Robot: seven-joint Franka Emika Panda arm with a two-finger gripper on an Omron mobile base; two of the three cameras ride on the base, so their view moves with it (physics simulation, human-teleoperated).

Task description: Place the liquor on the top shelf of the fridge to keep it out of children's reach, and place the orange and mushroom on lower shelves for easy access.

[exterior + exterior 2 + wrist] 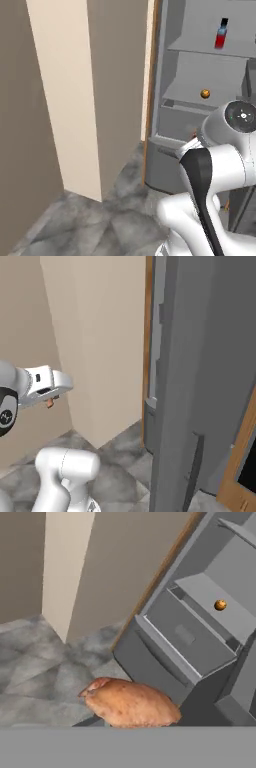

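Holding the mushroom [131,703] right at the bottom of the hand view, claw [50,403] pinched tight on it, fingers themselves hidden behind that reddish-brown lump. Seen from the right base view, a tiny brown speck pokes out just under the white hand, raised well above the grey marbled floor [95,225]. Hanging out in front of the fridge [165,165], off its wood-brown side edge [148,95] and apart from every board.

Standing upright up on the top shelf [200,46], the liquor [221,34], blue over red with its black cap, around the middle of the board and back from the front edge. One board down, on the lower shelves [187,92], the orange [205,93] sitting near the front edge, around the middle; same ball caught in the hand view too, away from the board's corners. Below that, the grey box drawer [185,634], pulled partly open, nothing touching it.

Off to the left, a tall beige cabinet panel [70,95] running down to the floor, standing clear of the fridge's side.
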